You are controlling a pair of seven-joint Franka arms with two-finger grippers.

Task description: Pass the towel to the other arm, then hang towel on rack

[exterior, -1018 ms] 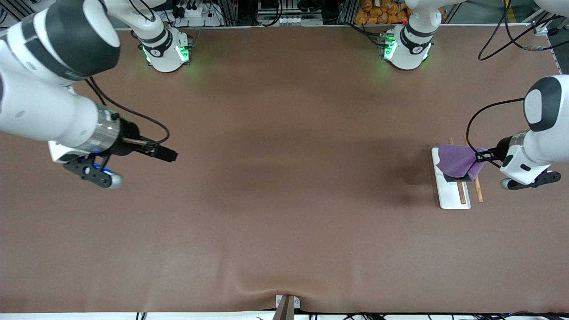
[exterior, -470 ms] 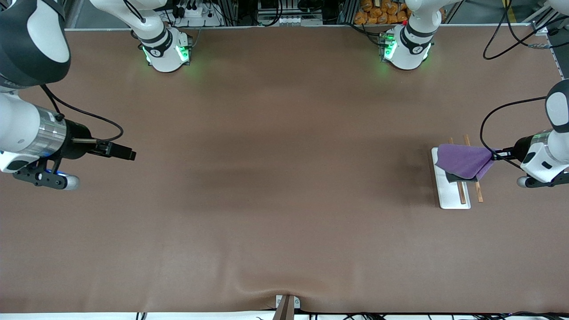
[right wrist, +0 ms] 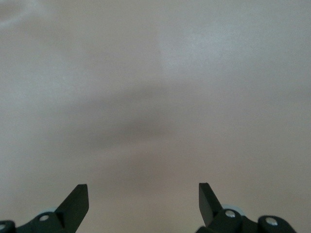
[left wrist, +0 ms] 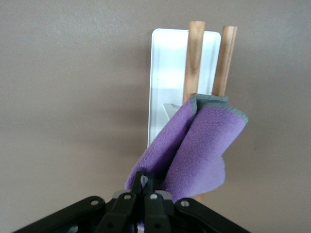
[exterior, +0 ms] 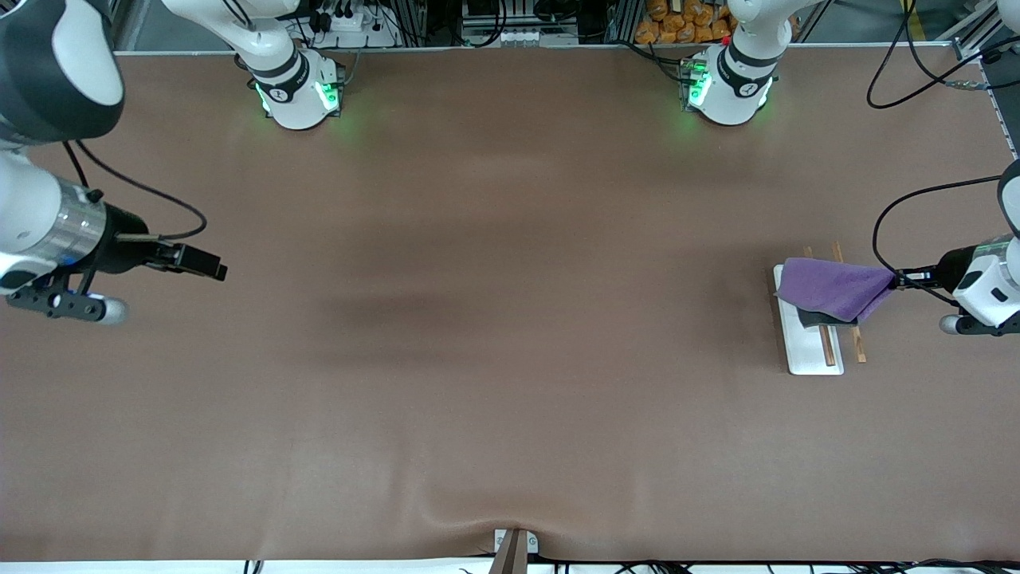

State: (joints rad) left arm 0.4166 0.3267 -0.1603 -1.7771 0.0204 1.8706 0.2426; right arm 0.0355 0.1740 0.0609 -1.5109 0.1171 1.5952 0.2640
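A: The jaws of the left gripper (left wrist: 147,194) are pinched tight on one corner of the purple towel (exterior: 833,288) — in the left wrist view the cloth runs straight out from between them. Where does the rest of it lie?

B: It drapes across the two wooden rods of the rack (exterior: 809,351), which sits on the surface at the left arm's end. The cloth spreads over the rods and over part of the white base plate, while the held corner is stretched out past the rods toward the gripper.

A: And the right gripper (right wrist: 143,196)?

B: Its jaws stand wide apart with nothing between them — only bare brown surface (exterior: 510,359) shows below. That arm waits at its own end, well apart from the rack.

A: So the handover looks done?

B: It seems so, judging by which arm has the towel. The hanging appears nearly done as well. What is left, most likely, is for the left gripper to let go of the corner and draw clear without dragging the cloth off the rods.
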